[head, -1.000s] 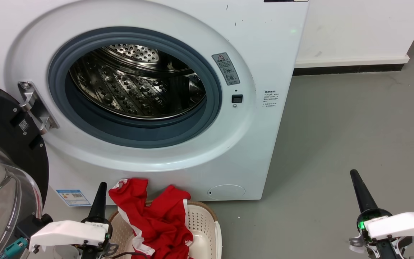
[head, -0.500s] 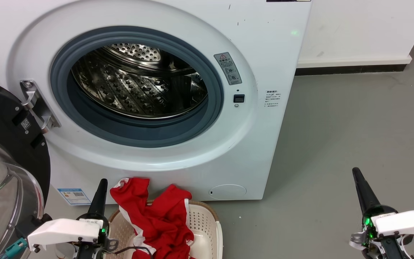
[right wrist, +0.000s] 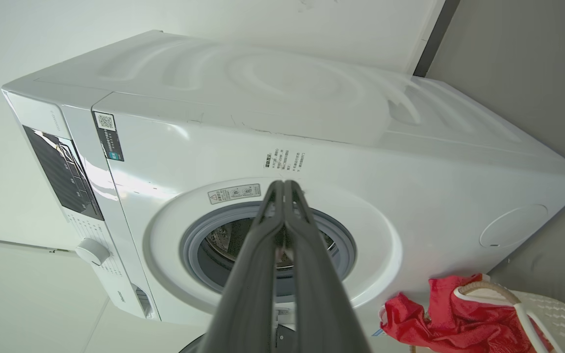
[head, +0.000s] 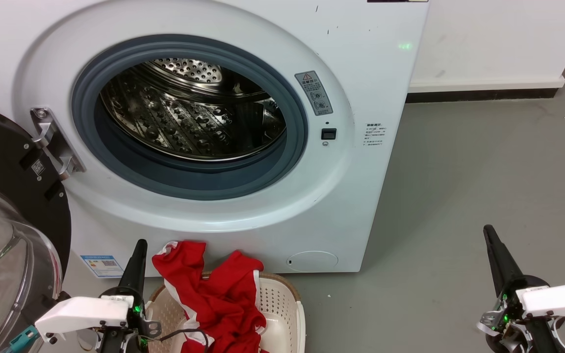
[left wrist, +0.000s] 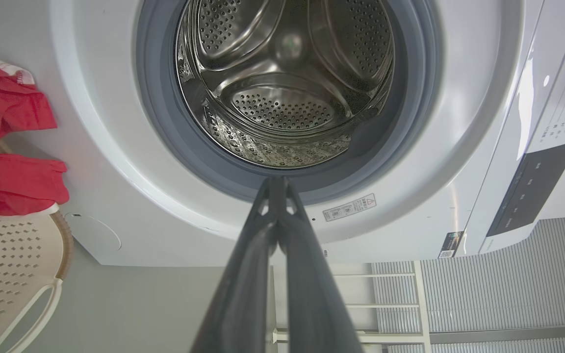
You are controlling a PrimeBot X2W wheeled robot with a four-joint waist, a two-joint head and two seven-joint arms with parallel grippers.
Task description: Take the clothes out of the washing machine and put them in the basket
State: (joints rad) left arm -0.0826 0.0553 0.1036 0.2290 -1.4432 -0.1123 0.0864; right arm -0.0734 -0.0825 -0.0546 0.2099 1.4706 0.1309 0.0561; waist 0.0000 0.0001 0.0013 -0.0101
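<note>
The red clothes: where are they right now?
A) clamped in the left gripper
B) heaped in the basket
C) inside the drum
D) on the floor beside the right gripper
B: the clothes lie heaped in the basket, one part draped over its rim; the drum of the washing machine shows bare steel.

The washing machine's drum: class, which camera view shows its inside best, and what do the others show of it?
The left wrist view: it looks straight into the drum, showing its back wall, ribs and holes. The head view looks slantwise into it. In the right wrist view the right gripper hides much of it.
</note>
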